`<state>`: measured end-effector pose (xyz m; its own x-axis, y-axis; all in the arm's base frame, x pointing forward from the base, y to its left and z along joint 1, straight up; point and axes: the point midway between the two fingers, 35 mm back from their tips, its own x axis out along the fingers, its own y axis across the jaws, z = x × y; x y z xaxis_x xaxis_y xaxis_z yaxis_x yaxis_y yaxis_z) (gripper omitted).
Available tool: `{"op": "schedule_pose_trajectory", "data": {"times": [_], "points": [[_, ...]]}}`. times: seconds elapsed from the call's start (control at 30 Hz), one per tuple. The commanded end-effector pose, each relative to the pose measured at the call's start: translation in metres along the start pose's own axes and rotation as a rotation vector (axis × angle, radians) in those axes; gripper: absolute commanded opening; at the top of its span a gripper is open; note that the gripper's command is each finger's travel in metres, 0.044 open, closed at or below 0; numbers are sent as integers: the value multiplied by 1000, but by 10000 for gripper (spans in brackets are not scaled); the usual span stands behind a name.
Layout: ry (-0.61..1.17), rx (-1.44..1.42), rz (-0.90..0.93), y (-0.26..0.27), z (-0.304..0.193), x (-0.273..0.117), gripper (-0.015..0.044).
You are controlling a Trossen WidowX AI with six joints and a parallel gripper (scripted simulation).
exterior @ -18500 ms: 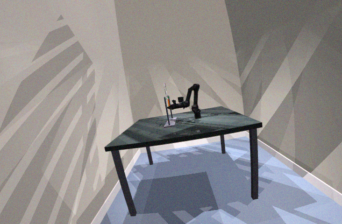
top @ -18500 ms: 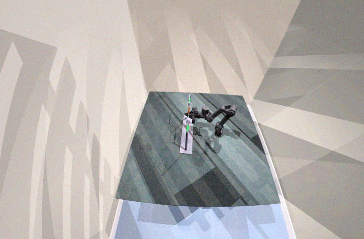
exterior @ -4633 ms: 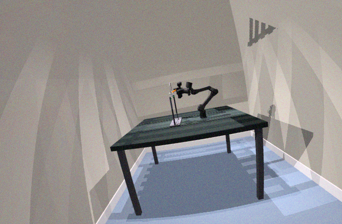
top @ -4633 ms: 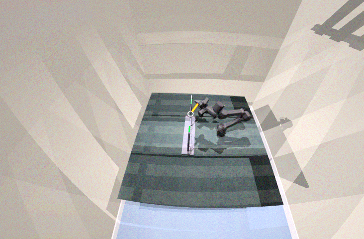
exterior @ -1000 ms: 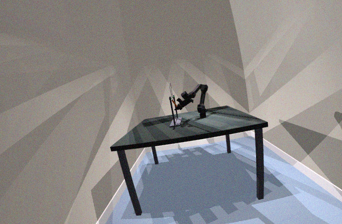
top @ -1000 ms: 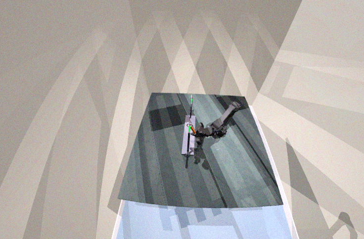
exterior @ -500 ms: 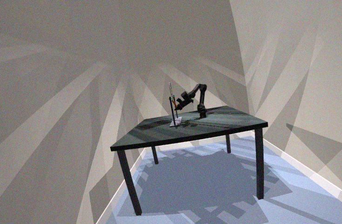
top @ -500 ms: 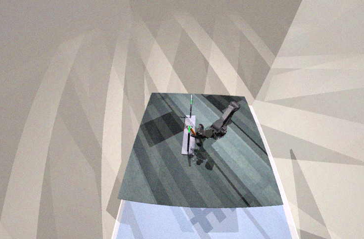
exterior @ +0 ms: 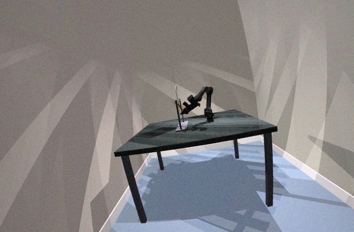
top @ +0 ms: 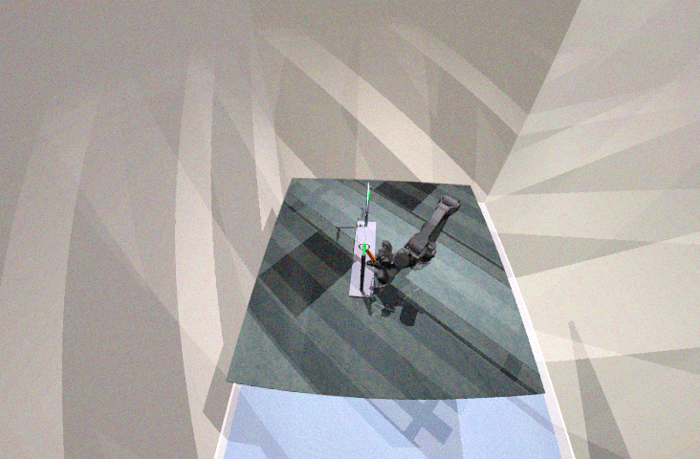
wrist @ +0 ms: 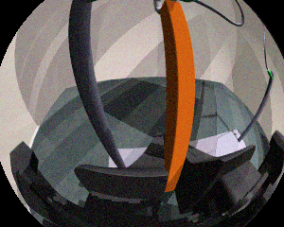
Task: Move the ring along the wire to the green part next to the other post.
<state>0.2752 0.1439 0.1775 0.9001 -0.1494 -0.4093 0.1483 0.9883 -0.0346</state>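
Note:
The dark ring (top: 359,247) appears around the wire at the near green part (top: 363,251), beside the top of the near post (top: 362,275) (exterior: 179,117) (wrist: 80,47). My gripper (top: 376,263) (exterior: 182,112) (wrist: 163,136) is shut on the orange handle (top: 371,255) (exterior: 180,107) (wrist: 180,85), near its lower end. The handle slants up from the fingers to the ring. The other green part (top: 368,194) (exterior: 179,100) (wrist: 270,74) is at the far post (top: 366,215) (wrist: 257,115). In the wrist view the ring is mostly cut off at the top. Whether it touches the wire is unclear.
Both posts rise from a pale base plate (top: 356,287) (wrist: 224,144) on the dark table (top: 329,346) (exterior: 144,142). The thin wire arches high between the posts. The arm reaches in from the right in the top and exterior views. Shadows fall across the table.

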Motion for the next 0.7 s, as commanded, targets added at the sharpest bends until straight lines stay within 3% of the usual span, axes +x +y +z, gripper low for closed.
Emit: {"op": "schedule_pose_trajectory", "data": {"times": [0.0, 0.67], "points": [[-2, 5, -2, 1, -1, 0, -150], [-2, 5, -2, 2, -10, 5, -150]]}}
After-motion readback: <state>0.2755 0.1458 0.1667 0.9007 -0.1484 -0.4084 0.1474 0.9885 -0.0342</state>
